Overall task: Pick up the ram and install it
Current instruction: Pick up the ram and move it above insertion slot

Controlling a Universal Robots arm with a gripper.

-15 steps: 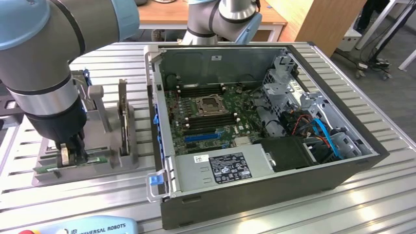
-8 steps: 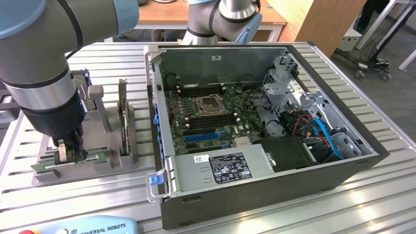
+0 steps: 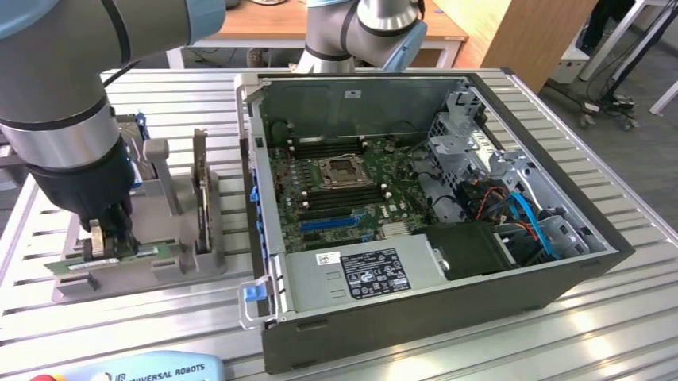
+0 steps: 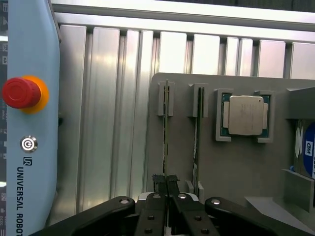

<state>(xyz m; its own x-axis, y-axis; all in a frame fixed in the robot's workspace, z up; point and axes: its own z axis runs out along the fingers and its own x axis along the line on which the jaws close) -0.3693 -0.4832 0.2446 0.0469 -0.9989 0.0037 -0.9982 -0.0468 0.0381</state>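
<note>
While the arm [image 3: 59,103] stands over the exterior view's left, its tool [image 3: 106,238] is down at the near end of a grey holder [image 3: 159,266] on the slatted tabletop [image 3: 445,349]. A light blue pendant [image 3: 138,369] lies at the near edge of the tabletop.

In the wrist view the two black fingers [image 4: 158,183] are clenched together on the top edge of the ram [image 4: 166,123]. This thin green stick is held on edge just above a slot of the holder, lifted clear of the grey end posts. A second stick [image 4: 198,128] stands in the neighbouring slot, parallel and just beside it, clear of the fingers. Past that one a square silver processor [image 4: 244,115] lies flat in its own frame, with a blue-labelled drive [image 4: 307,152] near it. The pendant's red button [image 4: 20,92] sits across bare slats from the holder.

Further right in the exterior view an open computer case [image 3: 551,278] lies on its side, just beside the holder. Its green board [image 3: 307,202] faces up, with a square socket [image 3: 344,171] in the middle and long dark slots [image 3: 317,147] flanking it. A grey power box with a white label [image 3: 360,274] fills the near corner. To its right are a black shroud [image 3: 477,246], a blue cable [image 3: 526,218] and a metal cage [image 3: 466,135].
</note>
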